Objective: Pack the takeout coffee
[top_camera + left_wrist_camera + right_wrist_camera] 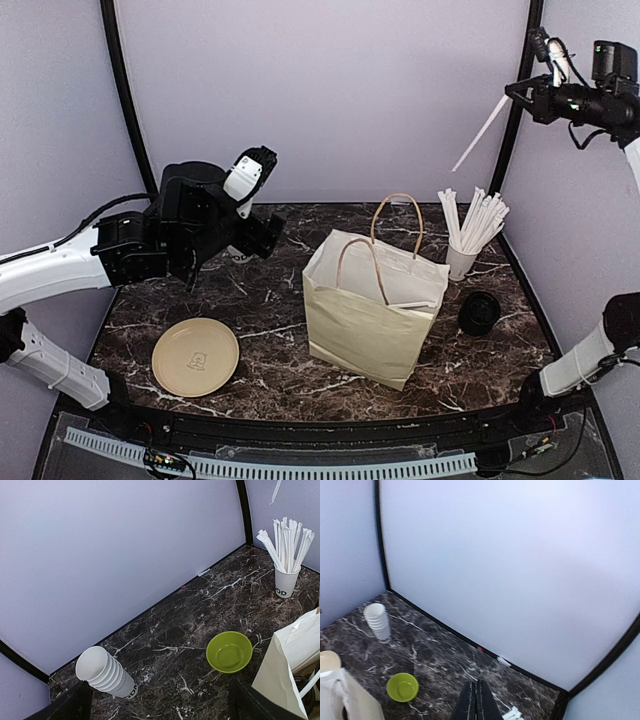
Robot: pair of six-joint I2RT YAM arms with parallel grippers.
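1. Two arms are raised above the dark marble table (265, 300), the left one over its far-left part and the right one high at the far right.
2. Takeout coffee (480, 313): stands on the table just right of the paper bag (365, 325) and nearer than the cup of straws (461, 260). From above only its black lid shows. It stands clear of the bag.
3. Left gripper (160, 695): fingers spread wide, one at each lower corner of the left wrist view, with nothing between them. It is well apart from the coffee.
4. A green bowl (229, 651) sits on the marble, behind the bag. A stack of lidless white cups (106, 672) stands further left, near the back wall.
5. Right gripper (517, 93): hangs above the cup of straws. In the right wrist view its fingers (470, 702) are pressed together. In the top view a wrapped straw (480, 135) slants down and left from the fingertips, so the gripper is clamped on it. The straw itself does not show in the wrist view.
6. Paper bag: upright at the table's centre, mouth open, both handles standing up.
7. Tan plate (195, 357): lies flat at near left, well apart from the bag.
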